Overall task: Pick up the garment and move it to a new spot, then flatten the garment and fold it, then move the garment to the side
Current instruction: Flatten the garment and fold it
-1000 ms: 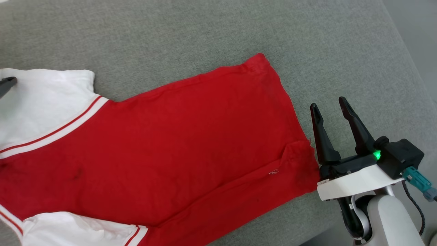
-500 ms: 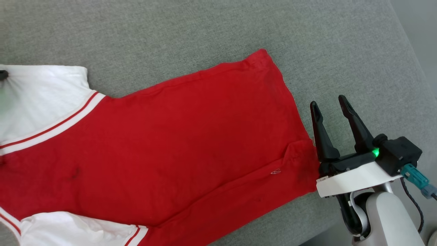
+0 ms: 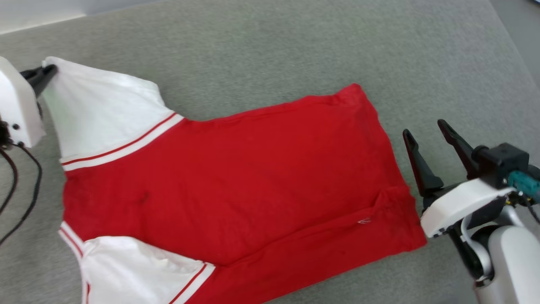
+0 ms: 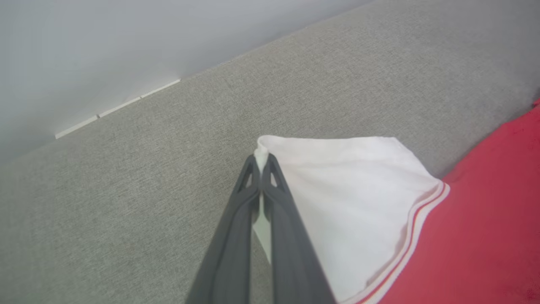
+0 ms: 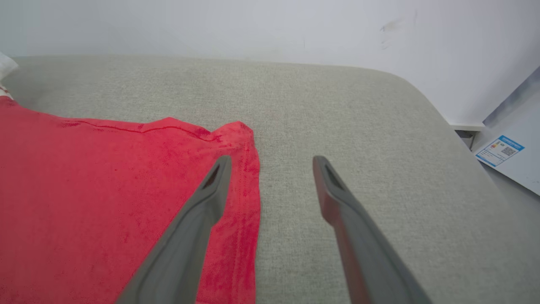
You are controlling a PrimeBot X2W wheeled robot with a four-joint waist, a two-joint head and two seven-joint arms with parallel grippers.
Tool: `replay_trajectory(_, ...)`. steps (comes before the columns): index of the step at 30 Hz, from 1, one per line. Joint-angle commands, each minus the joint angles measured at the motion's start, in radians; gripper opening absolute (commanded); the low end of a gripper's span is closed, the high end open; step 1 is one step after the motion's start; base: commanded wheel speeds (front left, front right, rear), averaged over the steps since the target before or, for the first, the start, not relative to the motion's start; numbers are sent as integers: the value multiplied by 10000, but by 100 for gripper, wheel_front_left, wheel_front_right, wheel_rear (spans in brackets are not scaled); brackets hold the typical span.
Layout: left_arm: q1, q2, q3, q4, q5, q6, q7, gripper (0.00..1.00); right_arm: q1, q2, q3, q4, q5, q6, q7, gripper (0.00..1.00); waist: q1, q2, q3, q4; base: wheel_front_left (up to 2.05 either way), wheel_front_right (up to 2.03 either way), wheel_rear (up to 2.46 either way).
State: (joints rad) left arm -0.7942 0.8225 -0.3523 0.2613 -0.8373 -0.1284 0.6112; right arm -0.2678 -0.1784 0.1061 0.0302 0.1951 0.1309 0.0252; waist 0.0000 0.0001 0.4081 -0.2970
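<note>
Garment (image 3: 236, 169) lies spread on the grey cushion (image 3: 274, 42), near long edge doubled over. It's soft, light jersey that will likely sag and wrinkle, so grab corners or hems. Right gripper (image 3: 425, 128) sits beside the right hem, fingers wide apart, empty. Far left, the left gripper (image 4: 261, 159) is pinched closed on the white sleeve (image 4: 346, 190) corner.

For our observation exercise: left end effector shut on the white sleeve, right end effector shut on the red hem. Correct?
No: the right end effector is open by the garment's red hem, per the right wrist view. The left end effector pinches the white sleeve.
</note>
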Motion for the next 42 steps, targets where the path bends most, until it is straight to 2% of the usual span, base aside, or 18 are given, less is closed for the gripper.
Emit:
replay_trajectory(1,145,37,-104,-191,5,-5,-162,0,-190,-191,1,-32,116,-4,423,100,0,-1,-355,432,0,0,0)
replay_trajectory(8,590,220,-910,-1865,-315,-18,-969,0,-822,-1510,331,-132,950,-4,3483,100,0,-1,-606,1243,0,0,0)
replay_trajectory(14,1341,341,-1066,-3157,-305,33,-1513,0,-1729,-2406,502,66,1606,-4,5678,100,0,-1,-485,1885,0,0,0)
replay_trajectory(20,1988,355,-1085,-4526,-70,354,-1949,0,-3085,-2973,979,1045,1926,-4,7123,100,0,-1,-151,2441,0,0,0)
replay_trajectory(22,2238,362,-1112,-4964,36,475,-2090,0,-3544,-3114,1192,1595,1904,-5,7473,100,0,-1,-34,2602,0,0,0)
replay_trajectory(23,2464,392,-1157,-5490,161,593,-2210,0,-4152,-3229,1479,2317,1841,-5,7843,100,0,-1,143,2860,0,0,0)
replay_trajectory(29,2624,303,-1278,-6181,268,738,-2262,0,-4693,-3218,2009,3282,1880,-4,7958,100,0,-1,472,3237,0,0,0)
replay_trajectory(37,2541,172,-1376,-6310,355,741,-2388,0,-4180,-3035,3282,4261,2247,55,8373,100,0,-1,625,3498,0,0,0)
replay_trajectory(38,2565,170,-1384,-6267,365,735,-2410,0,-4104,-3010,3376,4353,2299,58,8437,91,0,-1,611,3509,0,0,0)
replay_trajectory(39,2590,169,-1385,-6231,380,730,-2443,0,-4054,-3008,3452,4428,2350,58,8432,43,0,-1,592,3516,0,0,0)
replay_trajectory(40,2619,158,-1384,-6181,387,734,-2466,0,-4045,-3012,3483,4489,2360,58,8370,12,0,-1,562,3517,0,0,0)
replay_trajectory(41,2652,139,-1388,-6133,385,742,-2499,0,-4052,-3022,3448,4551,2370,58,8261,0,0,-1,525,3515,0,0,0)
replay_trajectory(42,2696,133,-1401,-6069,384,737,-2545,0,-4077,-3046,3372,4617,2367,47,8146,0,0,-1,462,3506,0,0,0)
